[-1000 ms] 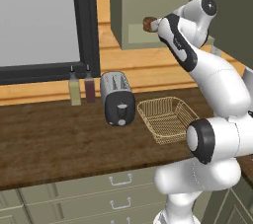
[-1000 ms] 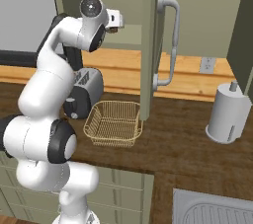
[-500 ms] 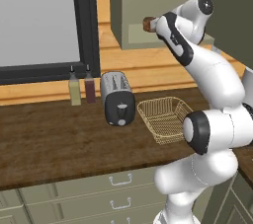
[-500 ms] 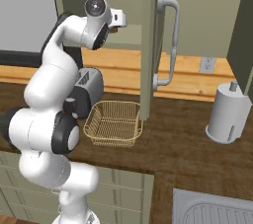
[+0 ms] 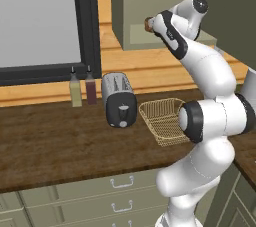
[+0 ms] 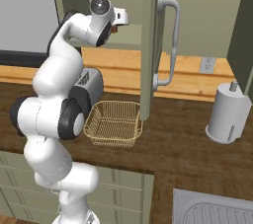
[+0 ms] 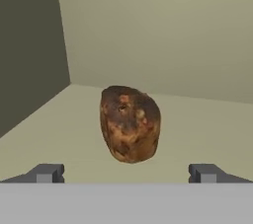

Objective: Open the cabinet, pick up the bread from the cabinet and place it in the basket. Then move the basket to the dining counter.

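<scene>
Hand [image 7: 126, 172] spread wide before the bread [image 7: 130, 123] on the cabinet [image 5: 150, 6] shelf.

Its two fingertips stand well apart, either side of the bun, holding nothing. The bread is a small, lumpy, dark-brown roll with paler patches, lying near the shelf's front, left of the open door [image 6: 150, 45]. Closing off-centre could push its rounded body deeper in or let it slip; the basket [image 6: 114, 123] waits below on the worktop [image 5: 55, 141].

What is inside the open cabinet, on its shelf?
Inside the cabinet, one small dark-brown bread lies on the plain shelf, ahead of the open pincer. The shelf parts beyond the hand view's edges, and the area behind the bread, are hidden.
</scene>
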{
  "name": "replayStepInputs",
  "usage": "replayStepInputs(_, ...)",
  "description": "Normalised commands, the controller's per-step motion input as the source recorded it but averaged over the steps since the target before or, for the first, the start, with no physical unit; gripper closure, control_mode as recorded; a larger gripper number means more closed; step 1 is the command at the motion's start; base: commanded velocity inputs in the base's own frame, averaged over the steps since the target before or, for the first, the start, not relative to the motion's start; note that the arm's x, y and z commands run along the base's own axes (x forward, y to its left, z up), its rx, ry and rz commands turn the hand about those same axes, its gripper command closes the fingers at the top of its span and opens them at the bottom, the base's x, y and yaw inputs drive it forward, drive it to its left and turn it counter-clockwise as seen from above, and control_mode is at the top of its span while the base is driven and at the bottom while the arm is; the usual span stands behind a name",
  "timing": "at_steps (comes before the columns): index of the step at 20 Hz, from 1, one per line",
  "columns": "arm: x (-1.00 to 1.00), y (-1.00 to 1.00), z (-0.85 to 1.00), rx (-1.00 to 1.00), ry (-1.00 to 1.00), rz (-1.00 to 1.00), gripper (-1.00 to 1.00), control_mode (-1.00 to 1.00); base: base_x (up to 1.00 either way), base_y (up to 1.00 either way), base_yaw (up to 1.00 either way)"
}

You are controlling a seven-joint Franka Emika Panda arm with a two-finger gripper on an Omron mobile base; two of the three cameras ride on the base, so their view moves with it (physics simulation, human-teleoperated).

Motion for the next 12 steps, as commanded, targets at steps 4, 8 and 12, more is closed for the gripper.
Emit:
replayStepInputs(4,0.49,0.0,-0.06,0.02,0.02,0.0,-1.0,-1.0,0.0,0.0,0.0)
replayStepInputs(8,0.35,0.0,0.0,0.02,0.03,0.0,-1.0,-1.0,0.0,0.0,0.0)
replayStepInputs(12,0.35,0.0,-0.02,0.01,0.03,0.0,-1.0,-1.0,0.0,0.0,0.0)
